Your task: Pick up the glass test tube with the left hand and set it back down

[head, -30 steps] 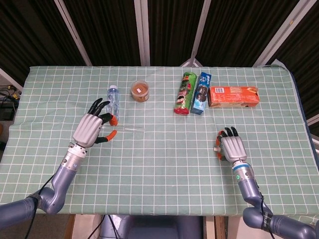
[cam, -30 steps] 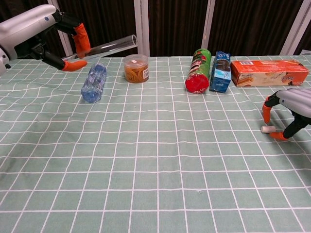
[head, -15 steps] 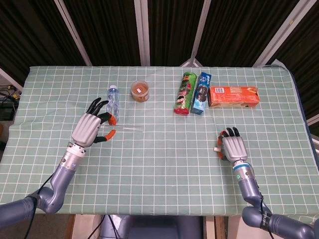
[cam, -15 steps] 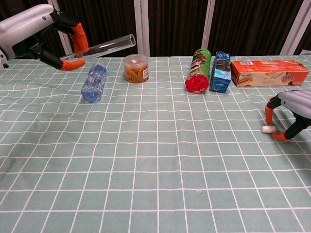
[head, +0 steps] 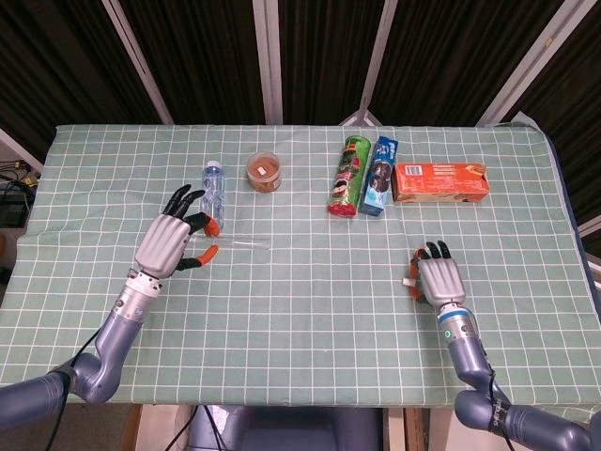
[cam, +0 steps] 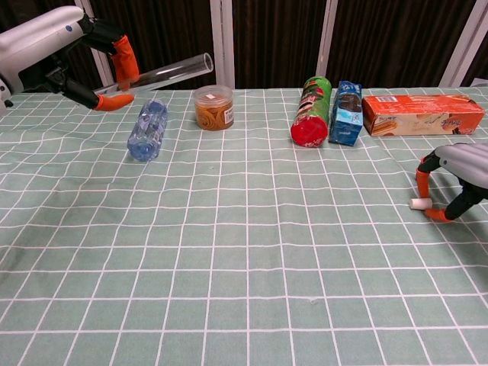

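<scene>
The glass test tube (cam: 171, 72) is clear and lies nearly level in the air above the table, pinched at its left end by my left hand (cam: 72, 53) between orange-tipped fingers. From the head view the tube (head: 246, 244) pokes out to the right of the left hand (head: 174, 241). My right hand (head: 437, 279) rests low on the cloth at the right, fingers curled around a small white piece (cam: 418, 203) without clearly gripping it; the right hand (cam: 457, 171) also shows at the chest view's edge.
A water bottle (cam: 147, 129) lies just under the tube. A clear tub of swirled snacks (cam: 213, 107), a green chip can (cam: 311, 110), a blue carton (cam: 348, 102) and an orange box (cam: 422, 113) line the back. Green checked cloth (cam: 244, 252) covers the table.
The left hand with the tube has barely moved. The right hand shifted slightly to the right and lower.
</scene>
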Controlling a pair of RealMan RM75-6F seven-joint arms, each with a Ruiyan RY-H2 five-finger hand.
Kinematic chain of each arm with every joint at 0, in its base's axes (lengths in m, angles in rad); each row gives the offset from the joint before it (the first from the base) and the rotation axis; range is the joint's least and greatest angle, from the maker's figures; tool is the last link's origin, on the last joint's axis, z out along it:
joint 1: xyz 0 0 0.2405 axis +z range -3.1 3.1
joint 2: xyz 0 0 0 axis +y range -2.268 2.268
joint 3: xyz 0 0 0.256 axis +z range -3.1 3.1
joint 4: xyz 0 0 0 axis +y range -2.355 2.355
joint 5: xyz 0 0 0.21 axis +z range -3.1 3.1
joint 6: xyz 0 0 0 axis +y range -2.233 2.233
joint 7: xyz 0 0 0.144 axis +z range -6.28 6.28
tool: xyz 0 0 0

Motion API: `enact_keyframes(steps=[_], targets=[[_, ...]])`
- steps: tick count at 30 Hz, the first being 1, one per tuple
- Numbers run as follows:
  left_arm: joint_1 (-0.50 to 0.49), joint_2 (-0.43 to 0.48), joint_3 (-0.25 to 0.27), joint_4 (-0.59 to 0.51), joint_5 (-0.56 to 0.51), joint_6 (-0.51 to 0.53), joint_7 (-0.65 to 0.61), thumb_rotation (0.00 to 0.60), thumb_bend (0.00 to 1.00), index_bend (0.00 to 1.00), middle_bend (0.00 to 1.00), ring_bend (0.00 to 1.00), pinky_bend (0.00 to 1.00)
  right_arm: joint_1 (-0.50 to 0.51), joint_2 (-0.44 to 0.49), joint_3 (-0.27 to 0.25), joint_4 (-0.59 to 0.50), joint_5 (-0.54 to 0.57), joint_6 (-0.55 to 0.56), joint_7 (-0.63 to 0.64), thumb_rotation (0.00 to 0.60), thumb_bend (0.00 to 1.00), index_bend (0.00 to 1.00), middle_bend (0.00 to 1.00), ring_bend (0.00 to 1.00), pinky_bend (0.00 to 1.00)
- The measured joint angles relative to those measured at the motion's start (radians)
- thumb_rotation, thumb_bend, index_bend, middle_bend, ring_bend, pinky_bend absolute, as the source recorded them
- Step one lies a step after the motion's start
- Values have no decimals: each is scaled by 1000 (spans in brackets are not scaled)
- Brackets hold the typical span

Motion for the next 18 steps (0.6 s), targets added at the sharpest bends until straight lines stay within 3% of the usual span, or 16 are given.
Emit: enact_keyframes(steps=[13,18], targets=[[0,6,1,7,4,6,4,600,584,605,564,120,0,1,-2,-1,-2,-5,14,-5,600,431,599,292,124,82],[9,5,40,107,100,49,-17,600,583,605,564,120,0,3,18,9,-25,-25,39,0,600,432,601,293,125,82]])
